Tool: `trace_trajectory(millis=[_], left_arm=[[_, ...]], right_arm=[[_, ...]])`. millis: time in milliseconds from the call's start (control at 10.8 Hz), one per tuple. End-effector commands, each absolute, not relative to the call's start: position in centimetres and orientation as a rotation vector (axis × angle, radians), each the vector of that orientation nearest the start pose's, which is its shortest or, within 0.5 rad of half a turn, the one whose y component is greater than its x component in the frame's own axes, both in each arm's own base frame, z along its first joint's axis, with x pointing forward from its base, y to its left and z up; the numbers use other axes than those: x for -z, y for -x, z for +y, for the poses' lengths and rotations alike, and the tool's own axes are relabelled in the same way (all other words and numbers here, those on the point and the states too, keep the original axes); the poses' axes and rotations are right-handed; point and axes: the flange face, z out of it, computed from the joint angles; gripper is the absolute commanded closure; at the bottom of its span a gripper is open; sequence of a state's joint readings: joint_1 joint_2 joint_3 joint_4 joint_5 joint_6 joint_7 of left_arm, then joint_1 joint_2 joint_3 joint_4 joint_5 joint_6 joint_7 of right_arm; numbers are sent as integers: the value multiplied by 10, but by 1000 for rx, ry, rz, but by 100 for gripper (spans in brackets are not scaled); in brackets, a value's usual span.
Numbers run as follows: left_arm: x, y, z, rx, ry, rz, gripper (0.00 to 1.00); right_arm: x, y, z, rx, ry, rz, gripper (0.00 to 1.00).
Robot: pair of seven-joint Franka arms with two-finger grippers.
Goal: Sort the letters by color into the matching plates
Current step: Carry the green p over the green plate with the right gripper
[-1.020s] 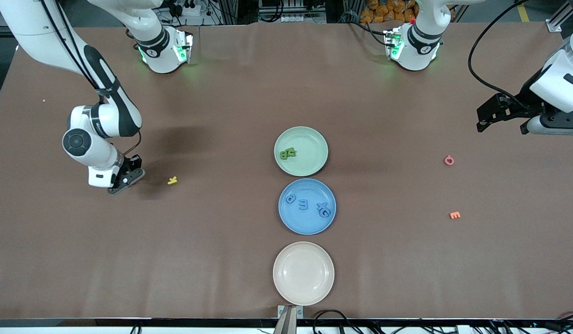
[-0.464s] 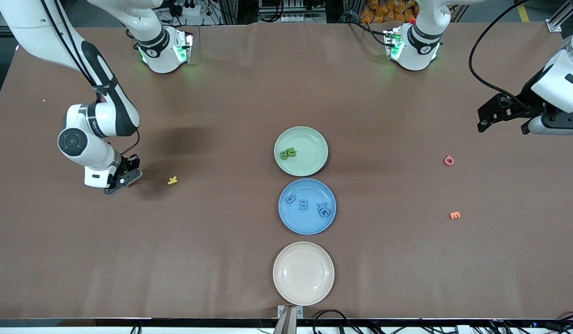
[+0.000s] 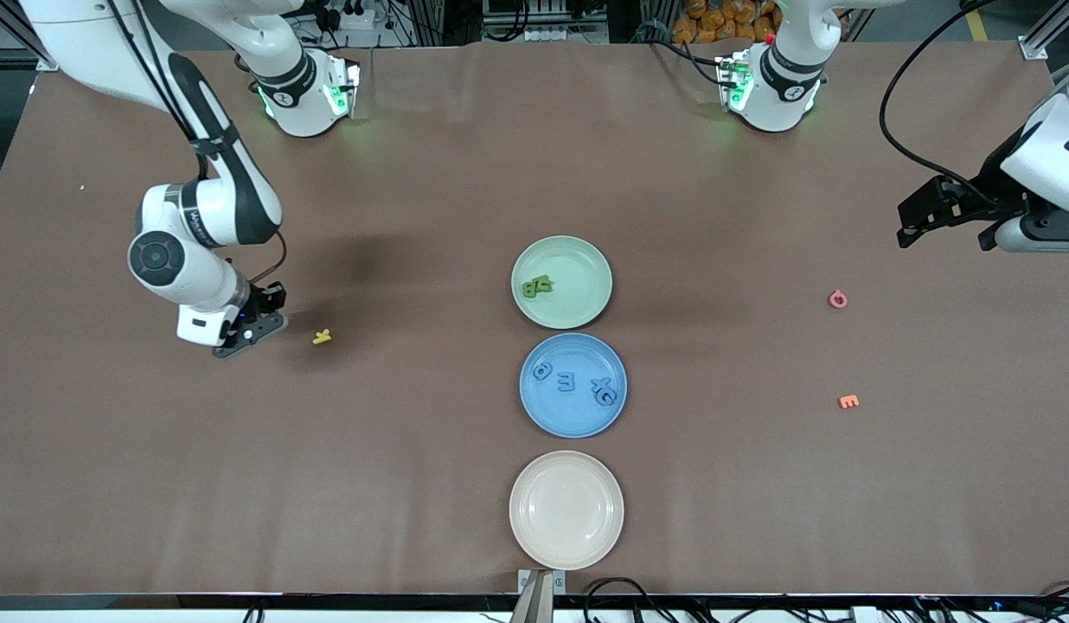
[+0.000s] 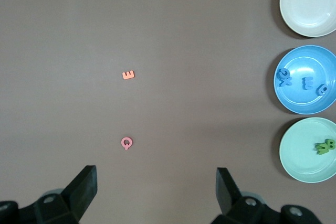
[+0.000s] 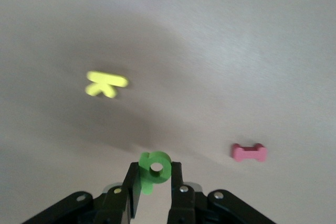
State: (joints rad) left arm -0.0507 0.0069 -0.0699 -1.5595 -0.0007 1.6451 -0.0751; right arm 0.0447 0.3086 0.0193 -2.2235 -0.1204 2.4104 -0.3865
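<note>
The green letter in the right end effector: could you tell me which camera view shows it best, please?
The right wrist view: the green letter sits pinched between the right end effector's fingers, its hole visible. In the front view the end effector hides it. The left wrist view does not show it.

The green plate (image 3: 578,260), blue plate (image 3: 578,417) and beige plate (image 3: 566,509) stand in a close row down the table's (image 3: 396,450) middle, barring a low pass across. Wide bare cloth lies on either side. Near the right pincer (image 5: 155,188) lie a yellow letter (image 3: 323,337) and a pink piece (image 5: 249,152); toward the left arm's end, a pink letter (image 3: 837,299) and an orange E (image 3: 848,401), well apart.
</note>
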Motion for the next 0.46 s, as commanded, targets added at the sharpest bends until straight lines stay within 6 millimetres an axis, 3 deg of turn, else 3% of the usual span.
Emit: trace_trajectory(millis=[0, 371], left_arm=[[-637, -560, -66, 115, 3125, 75, 0], [-636, -561, -67, 116, 3124, 77, 0]], right_arm=[[-253, -535, 98, -214, 3092, -663, 100], [-265, -524, 184, -153, 3133, -458, 100]])
